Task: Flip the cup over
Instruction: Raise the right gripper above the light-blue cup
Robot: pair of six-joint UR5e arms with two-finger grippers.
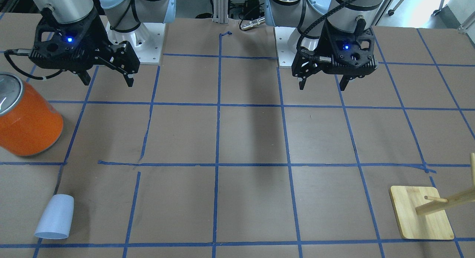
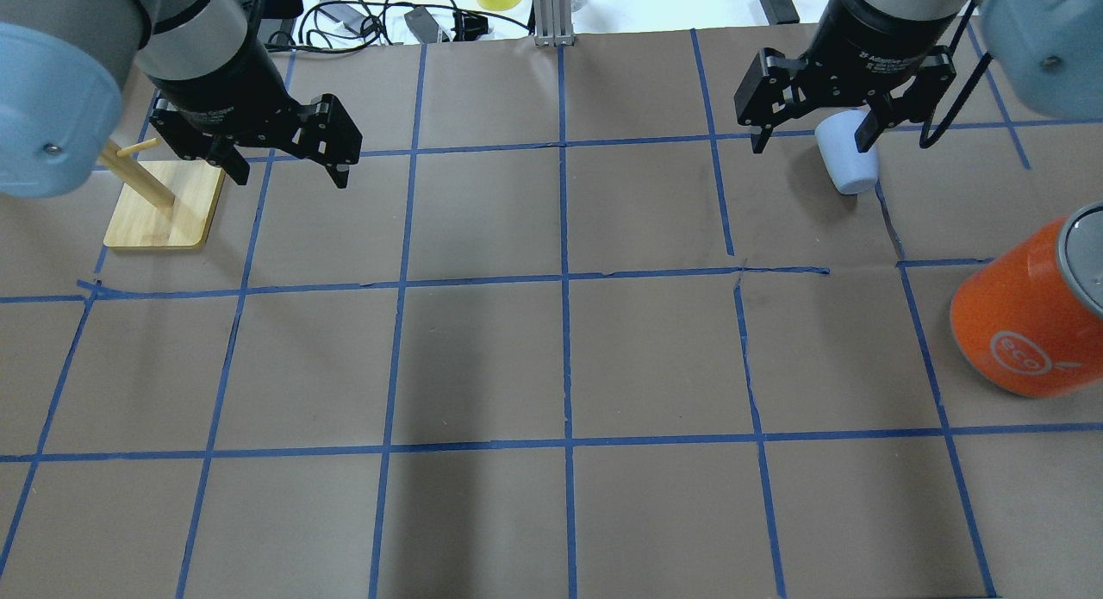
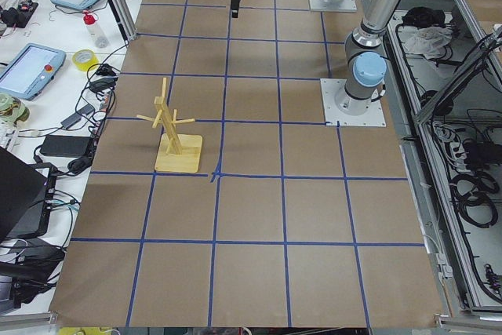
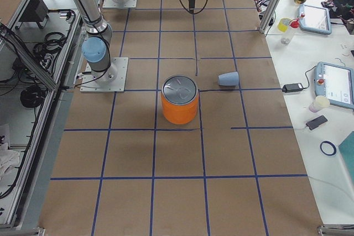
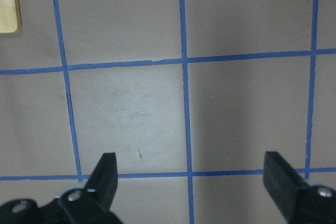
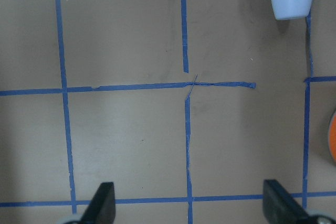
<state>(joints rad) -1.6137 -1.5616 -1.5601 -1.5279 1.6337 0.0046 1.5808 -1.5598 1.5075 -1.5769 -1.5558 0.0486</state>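
Both arms point straight down, left gripper and right gripper spread wide, with the small pale-blue plastic cup lying beyond the right.

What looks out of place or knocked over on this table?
The cup lies on its side, apart from the orange can, rather than standing. A blue tape line nearby is broken and crooked. Nothing looks spilled.
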